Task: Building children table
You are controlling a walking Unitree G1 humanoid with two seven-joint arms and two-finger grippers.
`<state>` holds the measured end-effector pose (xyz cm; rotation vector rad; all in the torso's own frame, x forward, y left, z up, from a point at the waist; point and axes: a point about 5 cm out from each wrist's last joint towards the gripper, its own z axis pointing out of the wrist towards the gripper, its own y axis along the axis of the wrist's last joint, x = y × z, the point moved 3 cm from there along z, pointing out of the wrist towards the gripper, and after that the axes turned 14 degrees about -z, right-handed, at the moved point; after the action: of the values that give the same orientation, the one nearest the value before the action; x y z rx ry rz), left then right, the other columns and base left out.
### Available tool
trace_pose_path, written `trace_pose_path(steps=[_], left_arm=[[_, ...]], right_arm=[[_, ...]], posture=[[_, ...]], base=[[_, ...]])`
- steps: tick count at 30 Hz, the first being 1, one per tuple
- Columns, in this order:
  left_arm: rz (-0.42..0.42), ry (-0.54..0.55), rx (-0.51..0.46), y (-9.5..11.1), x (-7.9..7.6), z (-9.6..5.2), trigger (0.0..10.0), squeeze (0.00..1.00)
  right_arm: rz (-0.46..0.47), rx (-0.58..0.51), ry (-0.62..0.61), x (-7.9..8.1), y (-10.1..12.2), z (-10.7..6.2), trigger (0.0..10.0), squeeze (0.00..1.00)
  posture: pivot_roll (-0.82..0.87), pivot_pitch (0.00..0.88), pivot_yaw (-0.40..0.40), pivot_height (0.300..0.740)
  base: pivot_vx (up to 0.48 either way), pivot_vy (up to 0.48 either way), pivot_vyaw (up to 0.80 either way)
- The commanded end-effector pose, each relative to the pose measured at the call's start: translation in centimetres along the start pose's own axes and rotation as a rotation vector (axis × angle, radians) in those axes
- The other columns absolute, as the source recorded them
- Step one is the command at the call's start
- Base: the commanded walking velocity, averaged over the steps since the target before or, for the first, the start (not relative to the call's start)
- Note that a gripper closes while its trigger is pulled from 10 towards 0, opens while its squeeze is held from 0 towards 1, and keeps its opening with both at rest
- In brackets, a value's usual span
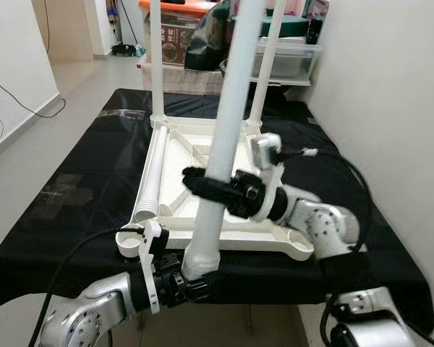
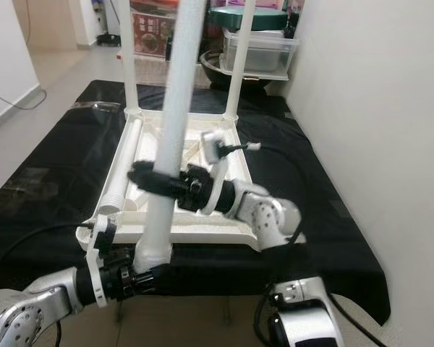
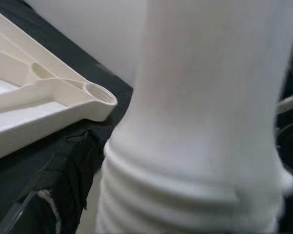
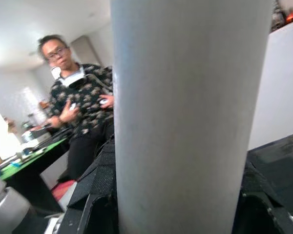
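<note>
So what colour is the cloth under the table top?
Black cloth; the left eye view shows it best.

no text or label can be read.

On the worktop (image 1: 87,166) we see the upturned tabletop (image 1: 195,155), two legs (image 1: 156,58) standing at its far corners and a loose leg (image 1: 150,177) lying inside along its left edge. A held leg (image 1: 228,123) rises before it, left claw (image 1: 195,285) at its base, right claw (image 1: 202,184) higher.
</note>
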<state>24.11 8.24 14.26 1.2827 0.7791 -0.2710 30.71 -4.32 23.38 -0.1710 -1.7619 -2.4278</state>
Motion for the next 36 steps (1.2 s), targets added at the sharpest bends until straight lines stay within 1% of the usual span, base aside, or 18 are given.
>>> trace_pose_path(steps=[1,6,9,15,18,19,20,22,23,32,35,36], left_arm=[[0.007,-0.027,0.033,0.0,-0.3,0.3,10.0,0.0],[0.005,-0.079,0.06,-0.2,-1.0,0.7,10.0,0.0],[0.004,-0.083,0.063,-0.3,-1.0,0.8,10.0,0.0],[-0.015,-0.13,0.069,-0.4,-1.6,0.4,10.0,0.0],[-0.015,-0.134,0.069,-0.4,-1.6,0.3,10.0,0.0],[-0.011,-0.137,0.053,-0.2,-1.7,0.3,5.5,0.0],[-0.009,-0.142,0.046,0.0,-1.8,0.3,4.5,0.0],[-0.008,-0.145,0.042,0.1,-1.8,0.3,4.5,0.0],[-0.015,-0.158,0.035,0.2,-1.9,0.2,0.0,0.0],[-0.024,-0.18,0.016,0.6,-2.1,-0.1,0.0,0.0],[-0.022,-0.182,0.015,0.7,-2.1,-0.1,0.0,0.0],[-0.021,-0.183,0.02,0.7,-2.1,-0.1,0.0,0.0]], right_arm=[[0.006,-0.014,0.048,0.8,0.1,0.5,0.0,0.0],[0.039,-0.02,0.083,1.4,-0.5,1.0,0.0,0.0],[0.04,-0.02,0.085,1.4,-0.5,1.1,0.0,0.0],[0.081,-0.132,0.111,1.5,0.7,1.6,0.0,0.0],[0.09,-0.149,0.114,1.6,0.8,1.6,0.0,0.0],[0.112,-0.196,0.128,1.7,1.1,1.8,0.0,0.0],[0.116,-0.205,0.13,1.8,1.2,1.8,0.0,0.0],[0.118,-0.209,0.131,1.8,1.2,1.8,0.0,0.0],[0.119,-0.211,0.13,1.8,1.1,1.8,0.0,0.0],[0.131,-0.216,0.142,2.3,0.7,1.8,0.0,0.0],[0.131,-0.205,0.144,2.5,0.4,1.9,0.0,0.0],[0.124,-0.187,0.13,2.4,0.2,2.0,0.0,0.0]], posture=[[0.08,0.0,-0.081,0.74],[0.08,0.0,-0.082,0.74],[0.08,0.0,-0.082,0.74],[0.09,0.0,-0.088,0.74],[0.09,0.0,-0.088,0.74],[0.09,0.0,-0.091,0.74],[0.09,0.0,-0.091,0.74],[0.09,0.0,-0.091,0.74],[0.09,0.0,-0.092,0.74],[0.09,0.0,-0.091,0.74],[0.09,0.0,-0.091,0.74],[0.09,0.0,-0.091,0.74]], base=[[0.0,0.0,0.0],[0.0,0.0,0.0],[0.0,0.0,0.0],[0.0,0.0,0.0],[0.0,0.0,0.0],[0.0,0.0,0.0],[0.0,0.0,0.0],[0.0,0.0,0.0],[0.0,0.0,0.0],[0.0,0.0,0.0],[0.0,0.0,0.0],[0.0,0.0,0.0]])
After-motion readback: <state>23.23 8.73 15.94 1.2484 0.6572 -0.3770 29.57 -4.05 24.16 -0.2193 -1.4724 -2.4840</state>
